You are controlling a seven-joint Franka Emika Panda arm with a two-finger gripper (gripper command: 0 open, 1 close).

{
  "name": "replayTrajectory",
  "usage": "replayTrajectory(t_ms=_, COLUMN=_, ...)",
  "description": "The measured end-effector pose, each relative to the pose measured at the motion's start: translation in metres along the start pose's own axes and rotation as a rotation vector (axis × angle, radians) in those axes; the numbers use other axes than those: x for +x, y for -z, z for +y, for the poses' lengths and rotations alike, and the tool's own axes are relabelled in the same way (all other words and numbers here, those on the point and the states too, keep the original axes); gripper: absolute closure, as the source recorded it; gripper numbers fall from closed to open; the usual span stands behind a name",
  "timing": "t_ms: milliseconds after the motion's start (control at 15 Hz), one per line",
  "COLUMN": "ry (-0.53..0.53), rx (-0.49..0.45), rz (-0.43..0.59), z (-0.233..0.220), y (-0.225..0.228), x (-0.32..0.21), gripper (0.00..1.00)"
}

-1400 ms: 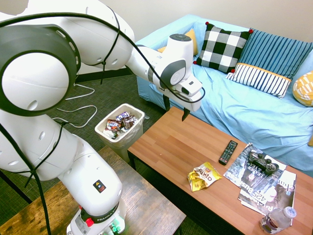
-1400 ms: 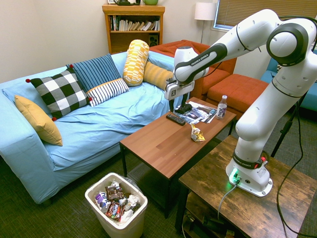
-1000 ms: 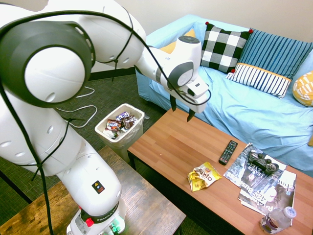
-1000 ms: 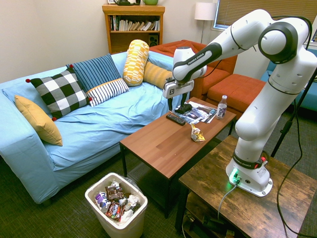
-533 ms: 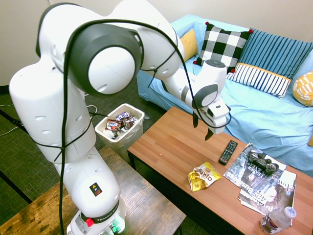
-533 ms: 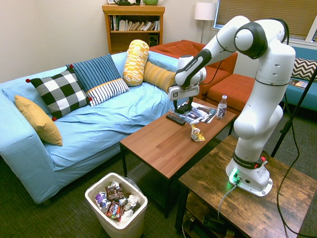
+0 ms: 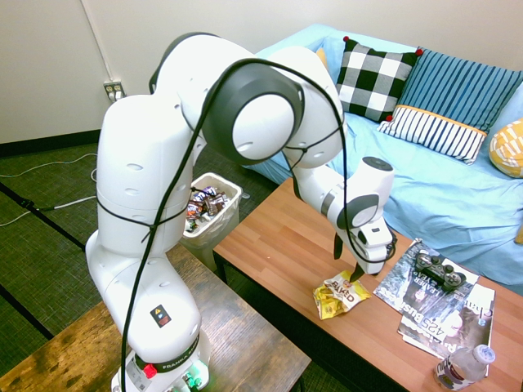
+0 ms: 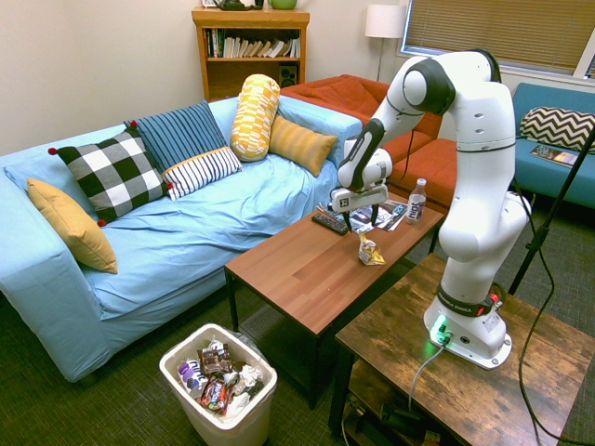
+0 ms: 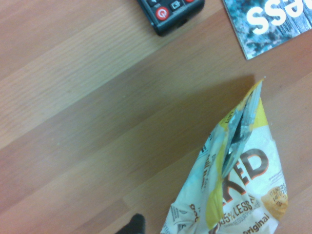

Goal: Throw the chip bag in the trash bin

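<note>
The chip bag (image 7: 339,294), crumpled yellow foil with a white panel and dark letters, lies on the wooden coffee table (image 7: 274,245) near its front edge. My gripper (image 7: 347,261) hangs just above the bag's far side, pointing down, open and holding nothing. The second exterior view has the gripper (image 8: 362,223) directly over the bag (image 8: 370,249). From the wrist, the bag (image 9: 236,187) fills the lower right. The white trash bin (image 8: 218,383), lined and full of wrappers, stands on the floor off the table's far end; in the first exterior view the bin (image 7: 211,214) is half hidden behind my arm.
A black remote (image 8: 329,223) lies just behind the bag, its end showing in the wrist view (image 9: 170,12). Magazines (image 7: 445,314) with a game controller (image 7: 439,269) on them and a water bottle (image 7: 463,366) occupy the table's right end. A blue sofa (image 7: 441,188) runs behind.
My arm has swung from over the table's bin-side end across to the chip bag and come down toward it. The gripper has stayed open. The bag has not moved.
</note>
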State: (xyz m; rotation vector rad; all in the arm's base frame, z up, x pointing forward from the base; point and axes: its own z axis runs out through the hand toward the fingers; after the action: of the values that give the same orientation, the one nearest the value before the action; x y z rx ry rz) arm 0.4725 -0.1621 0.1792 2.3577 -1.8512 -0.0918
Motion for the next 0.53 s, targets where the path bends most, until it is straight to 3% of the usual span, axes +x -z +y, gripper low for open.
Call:
replayTrajectory(t_ms=467, ry=-0.029, rx=-0.041, rz=-0.03, z=-0.01, y=-0.055, x=0.011, gripper=0.0)
replayTrajectory(t_ms=533, ry=-0.028, rx=-0.043, rz=-0.03, z=-0.013, y=-0.058, x=0.012, gripper=1.0)
